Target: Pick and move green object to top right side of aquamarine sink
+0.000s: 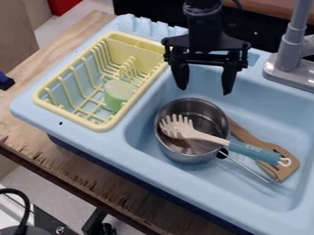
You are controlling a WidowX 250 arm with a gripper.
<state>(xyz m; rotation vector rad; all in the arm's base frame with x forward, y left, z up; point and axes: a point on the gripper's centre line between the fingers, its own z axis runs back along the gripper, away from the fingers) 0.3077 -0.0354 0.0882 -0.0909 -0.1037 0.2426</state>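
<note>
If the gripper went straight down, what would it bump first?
Probably the metal pot, just below the gripper in the picture. Depth is hard to judge, so it might meet the sink behind it.

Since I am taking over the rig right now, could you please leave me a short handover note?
Gripper: open and empty, hanging over the back part of the aquamarine sink, behind the metal pot.
Green object: in the yellow dish rack, left of the basin in the view.
Also in the sink: the pot, with a pasta server lying across it, and a wooden spatula beside it.
Done: the green object is not yet picked up.
Left: grasp it, lift it out of the rack and set it at the sink's top right side.
</note>
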